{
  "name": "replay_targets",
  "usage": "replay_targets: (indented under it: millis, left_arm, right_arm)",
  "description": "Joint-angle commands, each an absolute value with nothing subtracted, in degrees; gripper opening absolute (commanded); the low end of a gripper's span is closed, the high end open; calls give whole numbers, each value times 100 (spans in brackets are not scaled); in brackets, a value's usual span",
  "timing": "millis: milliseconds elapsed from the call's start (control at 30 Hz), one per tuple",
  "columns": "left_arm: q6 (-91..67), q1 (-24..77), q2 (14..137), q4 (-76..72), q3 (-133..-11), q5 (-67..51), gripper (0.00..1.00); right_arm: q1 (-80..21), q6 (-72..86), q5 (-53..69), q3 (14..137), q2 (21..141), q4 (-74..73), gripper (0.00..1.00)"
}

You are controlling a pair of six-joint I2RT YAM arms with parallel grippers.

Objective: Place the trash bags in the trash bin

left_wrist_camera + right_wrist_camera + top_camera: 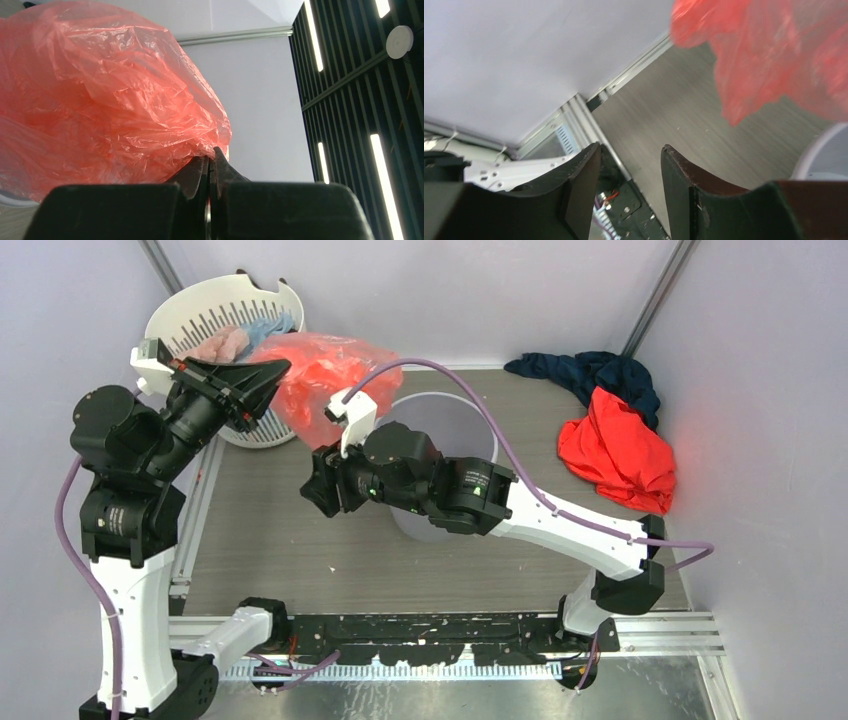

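The translucent red-pink trash bag (325, 375) hangs in the air, bunched up, between the white basket and the grey bin. My left gripper (278, 367) is raised and shut on the bag's left edge. In the left wrist view the bag (100, 100) fills the left side and a thin bit of film sits between the closed jaws of the left gripper (212, 159). The grey round trash bin (465, 415) stands upright right of the bag, largely hidden by my right arm. My right gripper (315, 488) is open and empty, below the bag; in its wrist view (629, 152) the bag (774, 50) is blurred at the upper right.
A white slotted laundry basket (205, 310) with pale pink and blue cloth stands at the back left. A red-orange garment (615, 455) and a navy cloth (590, 370) lie at the right by the wall. The bin's rim (824, 150) shows in the right wrist view.
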State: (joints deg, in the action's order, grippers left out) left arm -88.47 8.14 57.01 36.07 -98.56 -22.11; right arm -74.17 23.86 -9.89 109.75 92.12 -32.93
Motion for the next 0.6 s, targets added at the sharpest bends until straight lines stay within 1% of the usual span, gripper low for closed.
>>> replay_targets:
  millis: [0,333,500,567]
  left_arm:
    - [-9022,817,5511,3157,-9990,-2466,0]
    - [-9191,818,5379,2949,-9637,-2572,0]
    - [-9217,817,5346,2908,-9545,-2588,0]
    - [-9220,817,5336,2886,-9509,-2592,0]
  right_arm:
    - [-7426,1815,-1849,10706,8742,-1897,54]
    - [-7402,1316,-2387,10610,8728,-1309,56]
    - [-7299,1296,-2299,10601,8695,-1131,57]
    - [-7273,1290,-2279,10625,8688,-1083,54]
